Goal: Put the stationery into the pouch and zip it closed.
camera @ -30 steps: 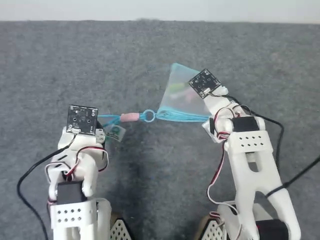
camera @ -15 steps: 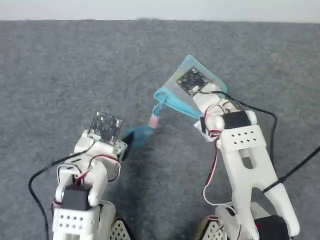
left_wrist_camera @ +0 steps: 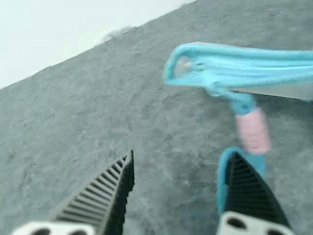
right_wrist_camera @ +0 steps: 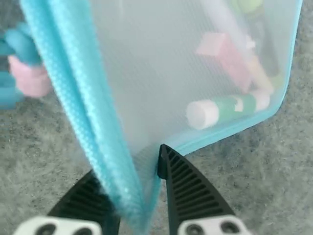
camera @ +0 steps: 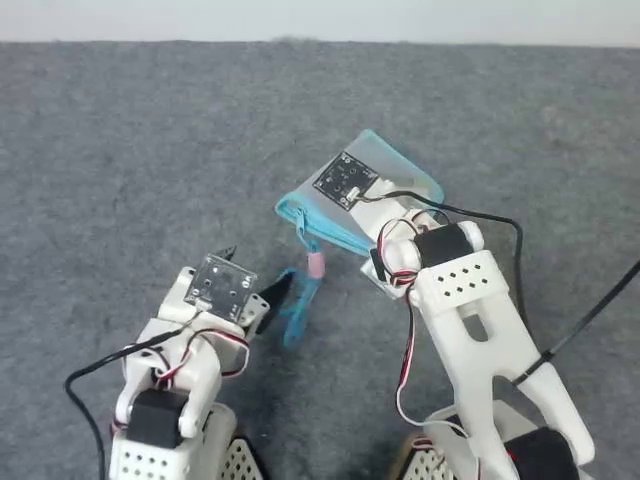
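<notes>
Right gripper (right_wrist_camera: 134,169) is clenched on the pouch (camera: 395,175). One finger sits on each side of the cyan zip edge near a corner, with the mesh wall pinched between them. The pouch sticks out ahead of that tool, tilted. In the high view its far corner reaches past the wrist board. You can't tell whether its lower edge touches the mat (camera: 150,130).

Stationery is inside the pouch. Through the mesh ahead of the right fingers you can see a pink eraser (right_wrist_camera: 225,49) and a white-and-green stick (right_wrist_camera: 222,108). The stick lies along the bottom seam and is the nearer of the two to the jaws. There are more pieces deeper in, too blurred to name.

Zip: from the left wrist view, the two cyan tapes lie together along the stretch you can see. The slider is at the pouch end facing your left tool.

Left gripper (left_wrist_camera: 183,155) is released, jaws wide apart and low over the mat, pointing at that zip end. It is near the pouch but not touching it. Grey mat shows between the fingers.

A cyan strap (camera: 298,300) runs from the slider through a pink bead (left_wrist_camera: 252,129), which hangs just ahead of the left tool. The strap then loops right behind the tip of one left finger (left_wrist_camera: 247,188). You can't tell whether it touches that finger or just sits beside it.
</notes>
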Controlling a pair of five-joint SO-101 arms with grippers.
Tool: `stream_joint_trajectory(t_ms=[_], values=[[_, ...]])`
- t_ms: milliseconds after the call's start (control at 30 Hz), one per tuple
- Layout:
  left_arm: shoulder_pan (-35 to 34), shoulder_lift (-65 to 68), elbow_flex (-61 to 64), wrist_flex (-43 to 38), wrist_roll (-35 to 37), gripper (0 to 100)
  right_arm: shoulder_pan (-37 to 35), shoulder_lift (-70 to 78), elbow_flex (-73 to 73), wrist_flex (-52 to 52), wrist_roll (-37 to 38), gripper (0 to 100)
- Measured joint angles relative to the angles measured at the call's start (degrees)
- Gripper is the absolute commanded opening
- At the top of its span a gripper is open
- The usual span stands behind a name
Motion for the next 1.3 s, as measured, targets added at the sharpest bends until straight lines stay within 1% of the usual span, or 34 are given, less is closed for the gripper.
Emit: stream_joint_trajectory(t_ms=[100, 233, 300, 367, 400, 500, 533, 600, 700, 733, 800, 867, 900, 933, 967, 1033, 1067, 1100, 1200, 1300], values=[[-4.13, 0.0, -0.09, 0.0, 0.0, 27, 0.26, 0.0, 0.0, 0.0, -0.18, 0.5], [-4.92, 0.0, -0.09, 0.7, 0.0, 22, 3.16, -0.09, -0.09, -1.23, -0.18, 0.5], [-5.01, 0.0, -0.09, 0.88, 0.0, 23, 5.36, -0.09, -0.09, -2.2, -0.18, 0.5], [-6.59, -0.18, -0.35, 0.88, 0.0, 26, 6.42, 0.88, -0.53, -2.37, -0.18, 0.5], [-6.24, -0.44, -0.44, 0.88, 0.18, 27, 6.59, 1.76, -0.79, -2.46, -0.26, 0.5], [-0.44, -0.18, -0.44, 0.88, -0.09, 29, 6.59, 3.96, -1.58, -2.73, -0.62, 0.5], [-0.18, -0.18, -0.44, 0.88, -0.44, 30, 6.77, 4.4, -2.11, -2.73, -1.23, 0.5], [-1.93, -0.35, -1.14, 0.88, -0.53, 29, 6.77, 4.84, -2.9, -2.81, -2.11, 0.5], [-1.49, -0.44, -1.23, 0.88, -0.44, 29, 7.38, 4.84, -3.96, -2.73, -3.96, 0.5], [-2.2, -0.18, -1.41, 0.88, -0.44, 29, 7.56, 4.84, -4.4, -2.64, -4.84, 0.5], [-7.38, -0.18, -2.46, 0.35, 0.79, 29, 8.0, 5.54, -5.54, -1.76, -6.24, 0.5], [-12.66, -0.7, -2.99, 0.0, 5.01, 29, 8.0, 6.77, -6.59, -1.23, -7.21, 0.5], [-12.57, 0.0, -3.08, 0.44, 6.59, 29, 8.0, 7.56, -7.21, -1.14, -7.47, 0.5], [-10.9, 1.14, -2.99, 1.32, 5.63, 29, 8.0, 8.35, -8.0, -0.88, -7.65, 0.5], [-7.65, 2.46, -2.64, 2.46, 3.08, 30, 8.0, 9.32, -9.05, -0.62, -7.65, 0.5], [1.05, 6.51, -2.29, 4.04, -3.25, 30, 8.0, 10.81, -10.29, -0.09, -7.82, 0.5], [4.31, 7.91, -2.55, 4.04, -4.57, 30, 8.0, 11.34, -10.64, 0.26, -7.82, 0.5], [5.8, 9.49, -3.43, 4.04, -4.48, 31, 8.0, 11.78, -10.81, 0.35, -8.0, 0.5], [7.03, 16.0, -5.98, 5.19, -5.63, 33, 8.0, 12.22, -11.08, 0.35, -8.0, 0.5], [5.01, 21.45, -6.77, 3.69, -5.01, 35, 8.0, 12.22, -11.08, 0.35, -8.0, 0.5]])
